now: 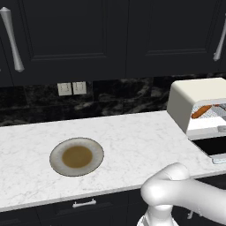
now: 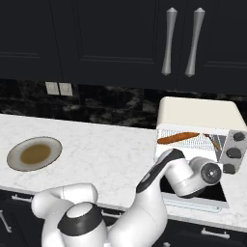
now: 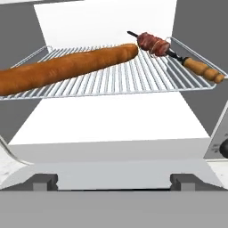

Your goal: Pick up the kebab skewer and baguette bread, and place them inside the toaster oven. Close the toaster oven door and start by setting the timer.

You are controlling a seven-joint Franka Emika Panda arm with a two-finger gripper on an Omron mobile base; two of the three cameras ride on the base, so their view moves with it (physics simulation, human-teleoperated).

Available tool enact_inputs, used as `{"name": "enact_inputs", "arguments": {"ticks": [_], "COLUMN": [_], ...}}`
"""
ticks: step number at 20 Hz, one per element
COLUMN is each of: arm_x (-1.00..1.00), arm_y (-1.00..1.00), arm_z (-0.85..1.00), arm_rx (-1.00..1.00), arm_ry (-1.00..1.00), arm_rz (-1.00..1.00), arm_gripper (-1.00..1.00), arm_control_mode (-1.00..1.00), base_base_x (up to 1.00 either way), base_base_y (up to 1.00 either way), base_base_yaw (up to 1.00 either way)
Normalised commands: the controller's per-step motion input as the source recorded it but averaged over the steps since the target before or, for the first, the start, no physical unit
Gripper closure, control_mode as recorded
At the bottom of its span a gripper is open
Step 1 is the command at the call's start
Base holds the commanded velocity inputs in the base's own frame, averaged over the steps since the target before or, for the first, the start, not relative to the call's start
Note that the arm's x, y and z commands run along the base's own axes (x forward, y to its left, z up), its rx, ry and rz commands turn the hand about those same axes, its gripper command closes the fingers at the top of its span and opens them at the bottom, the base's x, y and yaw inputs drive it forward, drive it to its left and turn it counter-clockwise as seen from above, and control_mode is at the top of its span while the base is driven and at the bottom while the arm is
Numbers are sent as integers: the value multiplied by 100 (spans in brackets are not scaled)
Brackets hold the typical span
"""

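The toaster oven [image 1: 185, 101] [image 2: 198, 111] stands at the right end of the counter with its door [image 2: 193, 193] folded down flat. Inside, the baguette bread [image 3: 67, 67] [image 2: 177, 138] [image 1: 201, 111] lies across the wire rack [image 3: 133, 82]. To the loaf's right, the kebab skewer [image 3: 153, 43] [image 2: 212, 141] rests at an angle on the same rack. My gripper [image 3: 114, 182] hovers just in front of the oven mouth above the lowered door, facing in. It is open, with nothing between its fingers.
Three dark knobs [image 2: 234, 153] run down the oven's right front panel. A round plate [image 1: 57, 154] [image 2: 14, 154] with a brown centre sits on the white marble counter to the left. Dark cabinets with silver handles hang above.
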Motion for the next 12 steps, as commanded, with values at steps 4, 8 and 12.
{"name": "enact_inputs", "arguments": {"ticks": [4, 8, 12], "arm_x": [-20, -18, -15], "arm_y": [-2, -2, 0], "arm_z": [-2, -5, -3], "arm_rx": [0, 0, 0], "arm_ry": [11, 11, 8], "arm_rz": [0, 0, 0], "arm_gripper": [-100, -100, -100], "arm_control_mode": [-100, -100, -100], "base_base_x": [0, 0, 0], "base_base_y": [0, 0, 0], "base_base_yaw": [0, 0, 0]}}
